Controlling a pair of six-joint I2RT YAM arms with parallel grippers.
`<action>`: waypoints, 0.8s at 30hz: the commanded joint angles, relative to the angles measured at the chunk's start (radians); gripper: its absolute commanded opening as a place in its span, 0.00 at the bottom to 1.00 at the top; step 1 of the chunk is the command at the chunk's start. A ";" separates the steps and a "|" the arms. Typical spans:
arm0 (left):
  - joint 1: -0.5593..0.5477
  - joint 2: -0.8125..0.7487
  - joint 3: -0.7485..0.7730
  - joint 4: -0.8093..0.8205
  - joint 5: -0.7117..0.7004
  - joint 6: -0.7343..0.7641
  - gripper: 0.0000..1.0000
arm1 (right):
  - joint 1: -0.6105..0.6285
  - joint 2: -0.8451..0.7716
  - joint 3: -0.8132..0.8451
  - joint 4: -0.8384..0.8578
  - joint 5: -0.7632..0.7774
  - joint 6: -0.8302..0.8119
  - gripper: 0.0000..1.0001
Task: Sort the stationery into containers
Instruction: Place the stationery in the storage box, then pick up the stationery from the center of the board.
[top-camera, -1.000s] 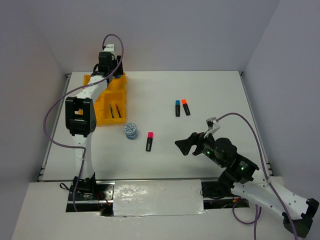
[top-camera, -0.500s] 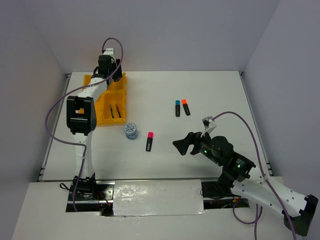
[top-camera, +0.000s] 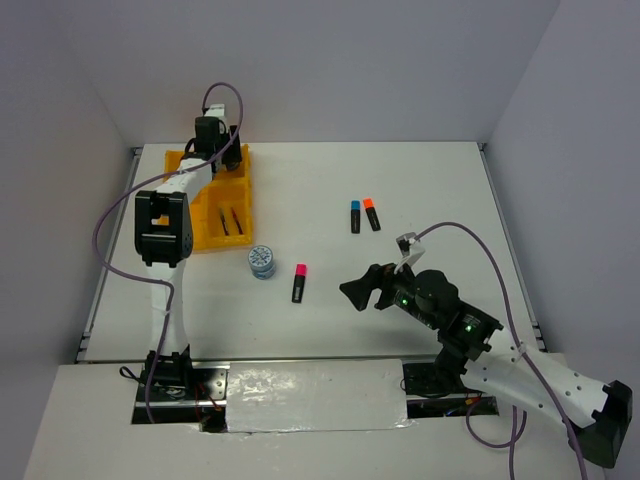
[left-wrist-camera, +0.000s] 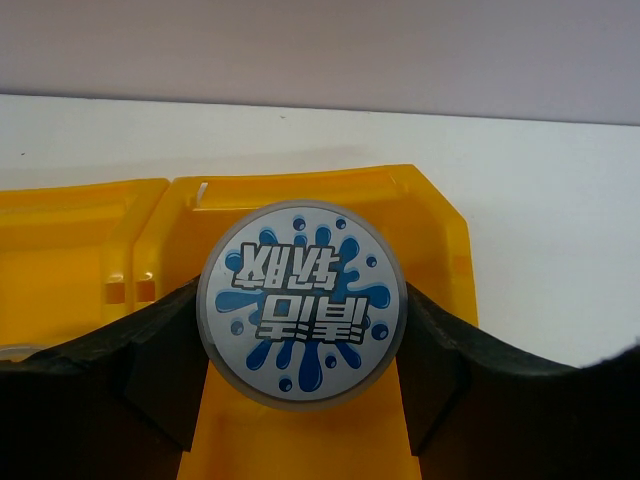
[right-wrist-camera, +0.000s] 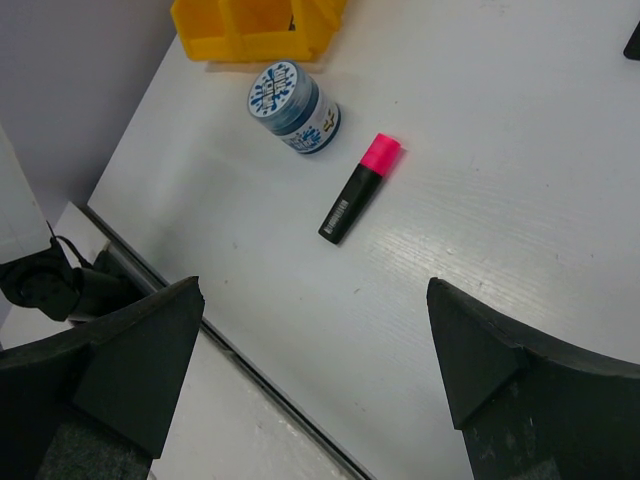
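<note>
Compared with one second ago, the left arm has lowered its wrist over the far end of the tray, and the right gripper (top-camera: 356, 292) has advanced leftward across the table (top-camera: 440, 190), closer to the pink-capped highlighter. At the left, the left gripper (left-wrist-camera: 300, 372) is clamped on a blue-white round jar (left-wrist-camera: 300, 317), one finger on each side of the jar, with the printed round face turned toward the wrist camera. The jar is held over the far end of the yellow tray (top-camera: 244, 190); whether it touches the tray floor cannot be determined. Two thin pens (top-camera: 224, 222) lie side by side in the near right compartment of the tray; their colours are too small to read. A second round jar (top-camera: 262, 261) rests on the table just beside the near right corner of the tray, apart from it. To its right lies the pink-capped highlighter (top-camera: 299, 283), cap pointing away from the arm bases, near the second jar but not touching it. Farther right and farther back, the blue-capped highlighter (top-camera: 355, 216) and the orange-capped highlighter (top-camera: 371, 214) lie just beside each other, caps toward the far edge. The right gripper hovers above the table to the right of the pink-capped highlighter, its jaws spread wide apart and holding nothing.
</note>
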 joint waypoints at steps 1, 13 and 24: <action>0.005 -0.017 0.050 0.084 0.019 -0.002 0.66 | -0.002 0.011 -0.007 0.066 -0.019 0.004 1.00; -0.026 -0.183 0.010 0.075 -0.007 -0.025 0.99 | -0.003 -0.013 -0.011 0.063 -0.031 0.007 1.00; -0.225 -0.658 -0.234 -0.373 -0.280 -0.327 0.99 | -0.002 -0.079 0.048 -0.078 0.078 -0.002 1.00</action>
